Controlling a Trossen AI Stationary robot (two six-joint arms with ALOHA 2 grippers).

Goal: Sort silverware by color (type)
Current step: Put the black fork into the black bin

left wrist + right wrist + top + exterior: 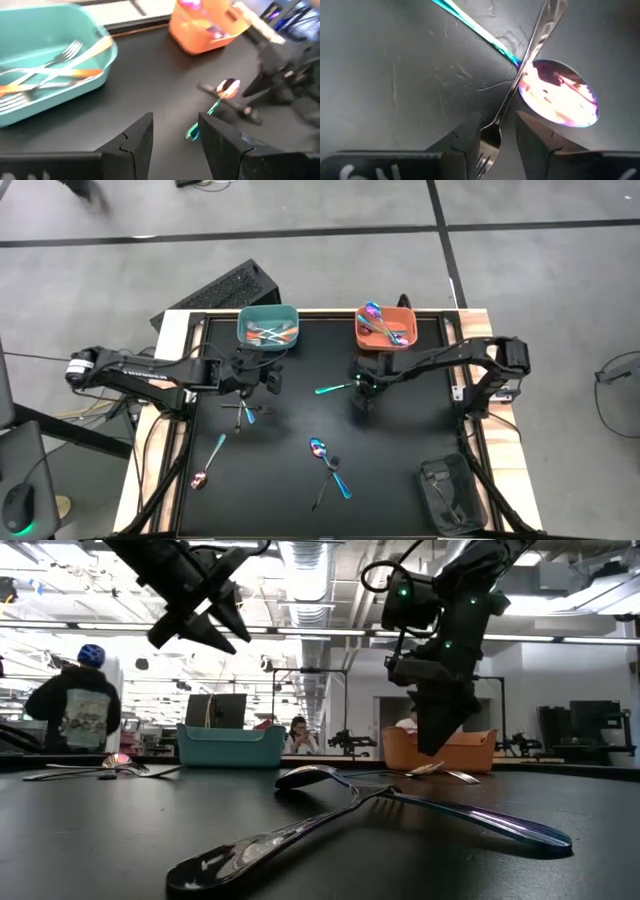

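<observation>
Black table [400, 480] — three bins [268, 328], eight loose utensils [330, 470]

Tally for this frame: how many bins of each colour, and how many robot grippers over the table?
Teal bin: 1
Orange bin: 1
Dark see-through bin: 1
Grippers: 2, the left gripper and the right gripper
Total: 5

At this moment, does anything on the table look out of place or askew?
Mostly the crossed pieces. Under the right hand, a fork lies across a teal-handled spoon, its tines between the hand's fingers. Nearer the front edge, another spoon and a dark utensil cross too. Nothing looks damaged.
</observation>
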